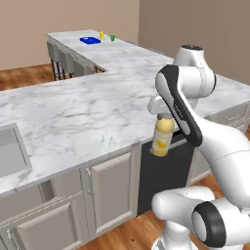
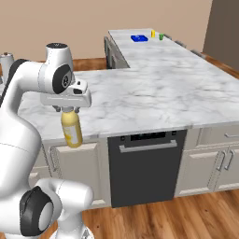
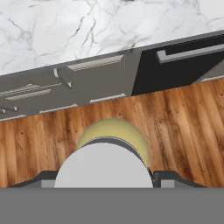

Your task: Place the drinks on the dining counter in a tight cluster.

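Marble surface wraps the kitchen, and the dining counter stretches off toward 12 o'clock. Our jaws grip the yellow juice bottle by its cap, hanging it off the near edge above the wood floor. We judge one drink lifted, none yet clustered; the carry and the other drinks remain.

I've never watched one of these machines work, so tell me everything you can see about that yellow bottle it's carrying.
The yellow juice bottle is small and stout, with a pale cap and a pale label with a yellow picture on its side. It hangs nearly upright, a little tilted, clamped near its top in the tool. It is off the counter, beside the marble edge, in front of the cabinet doors and over the wooden floor. Nothing but the tool touches it.
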